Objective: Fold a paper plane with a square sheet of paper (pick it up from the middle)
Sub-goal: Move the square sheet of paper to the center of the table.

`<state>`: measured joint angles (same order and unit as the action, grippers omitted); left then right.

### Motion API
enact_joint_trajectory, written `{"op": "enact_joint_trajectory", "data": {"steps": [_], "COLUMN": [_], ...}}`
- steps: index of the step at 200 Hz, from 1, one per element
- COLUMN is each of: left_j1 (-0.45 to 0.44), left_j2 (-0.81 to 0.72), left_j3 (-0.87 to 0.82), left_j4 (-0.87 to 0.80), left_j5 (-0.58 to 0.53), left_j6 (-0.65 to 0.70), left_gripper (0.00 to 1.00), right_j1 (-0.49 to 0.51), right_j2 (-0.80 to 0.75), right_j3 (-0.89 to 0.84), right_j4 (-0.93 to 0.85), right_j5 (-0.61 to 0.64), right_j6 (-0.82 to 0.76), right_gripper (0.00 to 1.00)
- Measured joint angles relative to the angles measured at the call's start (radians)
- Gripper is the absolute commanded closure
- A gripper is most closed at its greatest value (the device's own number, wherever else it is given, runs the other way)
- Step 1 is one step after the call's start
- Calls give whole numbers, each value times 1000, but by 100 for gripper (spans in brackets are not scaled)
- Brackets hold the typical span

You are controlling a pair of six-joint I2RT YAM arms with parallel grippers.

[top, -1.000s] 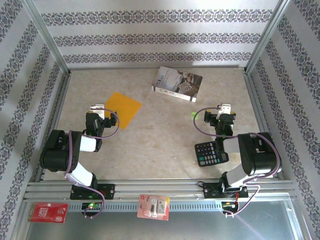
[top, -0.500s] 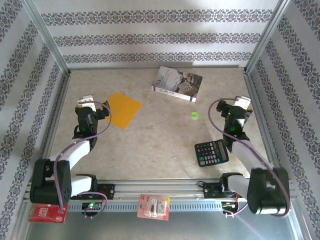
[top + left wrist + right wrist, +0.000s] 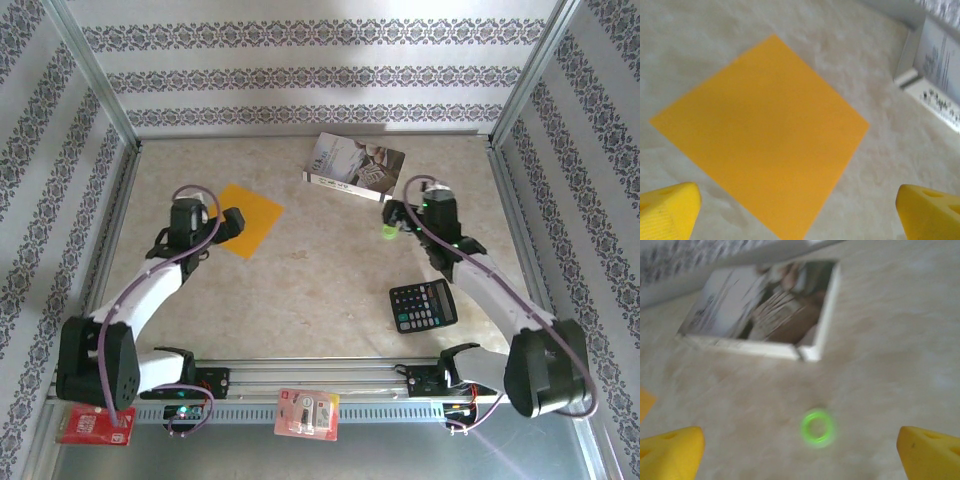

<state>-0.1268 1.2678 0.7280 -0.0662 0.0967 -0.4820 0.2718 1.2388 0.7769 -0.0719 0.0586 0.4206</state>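
Observation:
The square sheet of paper [image 3: 250, 218] is plain orange-yellow and lies flat and unfolded on the table's left half. In the left wrist view the sheet [image 3: 762, 132] is a diamond below the camera. My left gripper [image 3: 231, 222] hovers over the sheet's near-left edge, open, its yellow fingertips [image 3: 670, 210] wide apart with nothing between them. My right gripper [image 3: 395, 216] is open above the table right of centre, empty, its fingertips [image 3: 930, 450] spread wide. A paper plane is out of view.
A grey-white printed book [image 3: 355, 167] lies at the back centre, also ahead of the right gripper [image 3: 765, 315]. A small green ring [image 3: 817, 428] lies just under the right gripper. A black calculator [image 3: 422, 305] sits near front right. Patterned walls enclose the table.
Both arms have stretched out from a folded pose. The left gripper has swung to the sheet's edge; the right gripper has swung left to above the green ring. Both stayed open.

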Motion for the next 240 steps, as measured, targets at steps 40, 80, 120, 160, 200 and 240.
{"op": "enact_joint_trajectory", "data": {"steps": [40,80,120,160,200,240], "left_j1": [-64,-63,-64,-98,-278,-487], "left_j2": [271,594,722,712,615,548], "left_j3": [247,538,614,595,459,420], "left_j4": [-164,-336,-443,-447,-438,-414], "left_j5": [-39,-119,-163,-185,-167,-58], "left_j6": [107,219,259,236,94,-26], "left_gripper": [0,4,6,6,3,1], "right_j1": [140,156,147,92,29,-31], "right_j2": [235,258,229,203,173,156], "right_j3": [200,211,188,144,111,75], "right_j4": [-145,-192,-192,-191,-187,-169], "right_j5": [-29,-49,-53,-100,-167,-240], "right_j6": [-92,-117,-129,-129,-112,-80], "right_gripper": [2,2,2,2,2,2]}}
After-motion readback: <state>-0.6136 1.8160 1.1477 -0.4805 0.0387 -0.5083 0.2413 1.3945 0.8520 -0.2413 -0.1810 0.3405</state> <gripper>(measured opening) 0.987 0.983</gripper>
